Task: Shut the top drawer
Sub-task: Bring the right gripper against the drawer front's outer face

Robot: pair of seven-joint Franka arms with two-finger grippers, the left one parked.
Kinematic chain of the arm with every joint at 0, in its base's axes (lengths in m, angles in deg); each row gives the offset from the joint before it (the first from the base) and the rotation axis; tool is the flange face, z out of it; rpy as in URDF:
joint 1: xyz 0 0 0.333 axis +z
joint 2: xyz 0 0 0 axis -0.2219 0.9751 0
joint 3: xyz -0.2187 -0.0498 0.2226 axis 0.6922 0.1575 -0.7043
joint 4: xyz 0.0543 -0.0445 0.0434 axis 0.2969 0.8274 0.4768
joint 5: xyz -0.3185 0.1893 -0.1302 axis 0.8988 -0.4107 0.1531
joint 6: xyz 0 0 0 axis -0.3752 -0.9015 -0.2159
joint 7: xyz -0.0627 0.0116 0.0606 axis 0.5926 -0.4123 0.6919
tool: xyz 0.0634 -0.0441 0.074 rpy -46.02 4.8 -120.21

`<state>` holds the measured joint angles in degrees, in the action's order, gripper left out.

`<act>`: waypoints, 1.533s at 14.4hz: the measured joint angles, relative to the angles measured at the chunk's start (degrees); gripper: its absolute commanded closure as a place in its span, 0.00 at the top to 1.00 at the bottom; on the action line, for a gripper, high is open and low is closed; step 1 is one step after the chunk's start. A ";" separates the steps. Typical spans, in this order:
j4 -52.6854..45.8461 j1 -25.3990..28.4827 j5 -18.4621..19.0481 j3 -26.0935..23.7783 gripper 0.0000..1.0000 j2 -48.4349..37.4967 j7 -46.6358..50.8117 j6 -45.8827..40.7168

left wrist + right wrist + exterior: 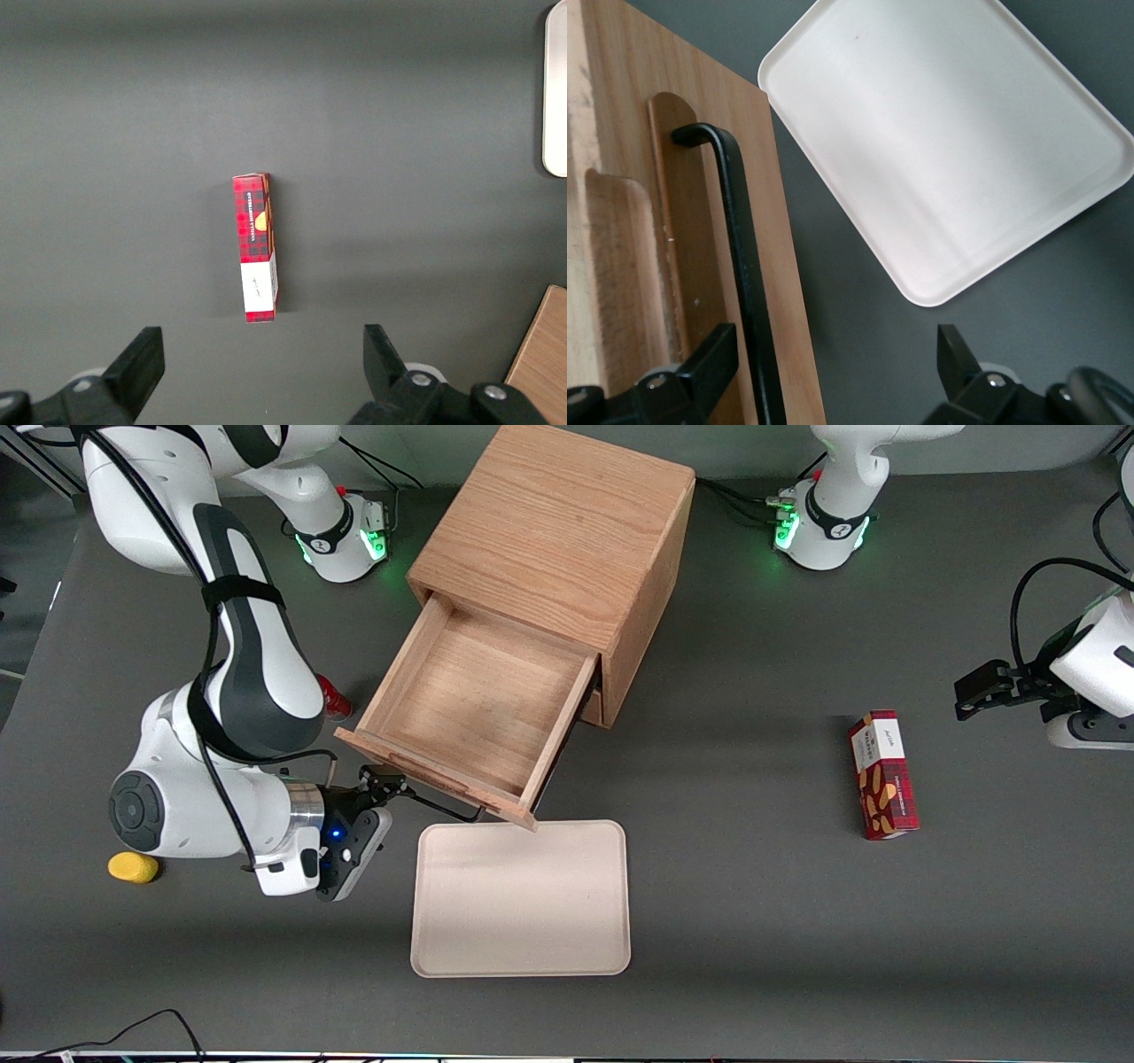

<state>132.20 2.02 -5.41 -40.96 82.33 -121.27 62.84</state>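
The top drawer (483, 695) of the light-oak cabinet (558, 522) stands pulled far out, and it is empty inside. Its front panel (425, 772) faces the front camera and carries a black wire bar handle (447, 808). My right gripper (383, 784) is open at the working arm's end of that panel, level with the handle. In the right wrist view the gripper (833, 354) straddles the handle (740, 257): one finger (713, 354) lies over the wooden front panel (775, 204), the other (954, 350) over the dark table. The fingers do not touch the bar.
A cream tray (523, 899) lies on the table just in front of the open drawer, also in the right wrist view (948, 150). A red snack box (883, 775) lies toward the parked arm's end. A yellow object (133, 866) and a small red object (335, 700) lie by the working arm.
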 measured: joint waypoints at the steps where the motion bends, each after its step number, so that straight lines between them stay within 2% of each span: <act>1: 0.00 0.00 -0.50 0.00 1.00 0.17 0.00 0.00; 8: -0.03 0.10 -1.19 -0.10 1.00 0.68 0.00 -0.01; 12: -0.01 0.16 -3.57 -0.10 1.00 1.29 0.03 -0.01; 22: 0.09 0.41 -3.47 -0.08 1.00 2.64 0.49 -0.01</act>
<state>132.29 2.43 -8.87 -41.04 84.97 -120.78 62.83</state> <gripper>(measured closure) 0.000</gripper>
